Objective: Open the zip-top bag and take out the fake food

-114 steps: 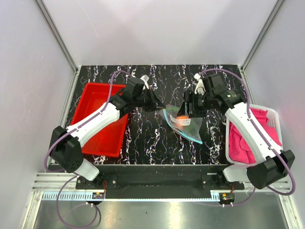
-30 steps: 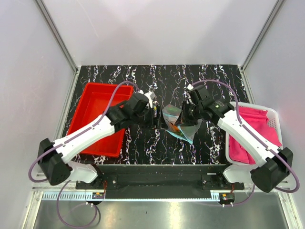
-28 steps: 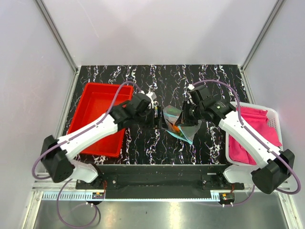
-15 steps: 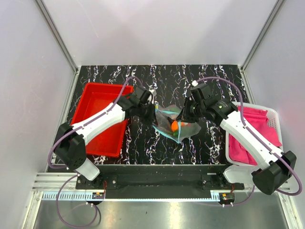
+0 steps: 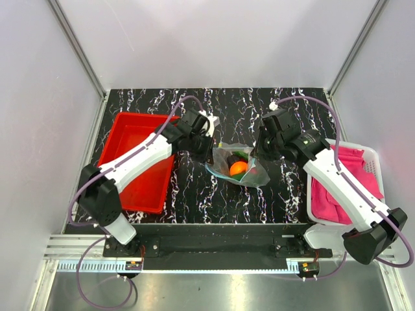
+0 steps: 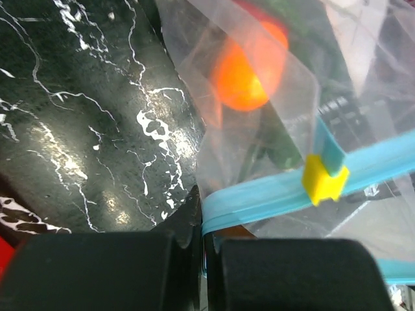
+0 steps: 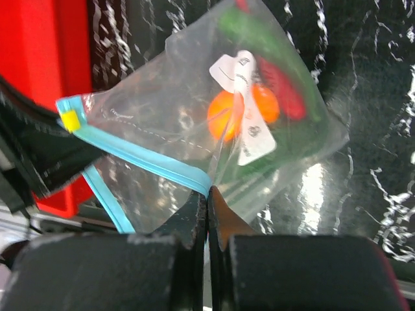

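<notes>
The zip-top bag [image 5: 241, 170] hangs stretched between my two grippers over the black marble table, its mouth spread apart. My left gripper [image 5: 211, 148] is shut on the blue zip strip [image 6: 259, 197], just left of the yellow slider [image 6: 324, 179]. At the other side of the mouth my right gripper [image 7: 207, 192] is shut on the other strip [image 7: 149, 162]. The fake food lies inside the bag: an orange fruit [image 7: 243, 110], a red chili [image 7: 284, 85] and a green cucumber [image 7: 241, 27], partly behind the white label [image 7: 251, 129].
A red tray [image 5: 133, 165] sits at the left of the table, under the left arm. A white basket [image 5: 371, 155] holding a pink cloth [image 5: 337, 188] stands at the right edge. Grey walls enclose the table.
My left gripper has closed on the bag's zip strip and pulled back to the left. It has also moved lower, and the bag's mouth has spread apart between my grippers.
</notes>
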Tool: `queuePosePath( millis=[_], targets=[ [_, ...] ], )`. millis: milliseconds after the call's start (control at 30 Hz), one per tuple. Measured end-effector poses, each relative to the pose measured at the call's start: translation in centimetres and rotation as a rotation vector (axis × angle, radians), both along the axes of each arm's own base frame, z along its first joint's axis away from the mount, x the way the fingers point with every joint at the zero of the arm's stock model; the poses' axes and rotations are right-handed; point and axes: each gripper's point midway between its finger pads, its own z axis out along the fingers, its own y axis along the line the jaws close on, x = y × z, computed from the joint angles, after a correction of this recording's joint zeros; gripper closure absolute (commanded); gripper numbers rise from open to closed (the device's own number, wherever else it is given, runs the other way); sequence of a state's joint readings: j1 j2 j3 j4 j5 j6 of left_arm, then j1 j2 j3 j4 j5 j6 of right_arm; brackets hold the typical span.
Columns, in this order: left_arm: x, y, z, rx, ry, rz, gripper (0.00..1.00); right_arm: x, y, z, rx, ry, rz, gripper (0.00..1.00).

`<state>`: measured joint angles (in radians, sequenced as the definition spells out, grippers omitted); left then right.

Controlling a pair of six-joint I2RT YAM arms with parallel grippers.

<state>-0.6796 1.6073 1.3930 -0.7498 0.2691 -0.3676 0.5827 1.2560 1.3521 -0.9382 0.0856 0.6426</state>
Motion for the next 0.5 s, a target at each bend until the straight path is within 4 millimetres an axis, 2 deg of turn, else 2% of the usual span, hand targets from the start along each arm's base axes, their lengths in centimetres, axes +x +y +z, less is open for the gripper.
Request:
queuePosePath(
  millis=[33, 133, 267, 367, 500],
  targets=[
    [0.0, -0.1, -0.4, 0.005, 0.014, -0.001, 0.80, -0.2, -0.1, -0.3, -0.009, 0.008, 0.010, 1.00],
    [-0.3, 0.0, -1.3, 0.022, 0.057, 0.004, 0.66, -1.0, -0.5, -0.8, -0.044, 0.029, 0.050, 1.00],
    [-0.7, 0.3, -0.2, 0.031, 0.079, 0.016, 0.59, -1.5, -0.9, -0.7, -0.068, 0.015, 0.090, 1.00],
    [-0.7, 0.1, 2.8, -0.020, 0.027, 0.024, 0.58, -1.7, -0.7, -0.6, -0.059, 0.021, 0.110, 1.00],
    [-1.7, -0.3, 8.3, -0.118, -0.081, 0.038, 0.60, -2.2, 0.0, -0.7, -0.029, 0.040, 0.144, 1.00]
  ],
)
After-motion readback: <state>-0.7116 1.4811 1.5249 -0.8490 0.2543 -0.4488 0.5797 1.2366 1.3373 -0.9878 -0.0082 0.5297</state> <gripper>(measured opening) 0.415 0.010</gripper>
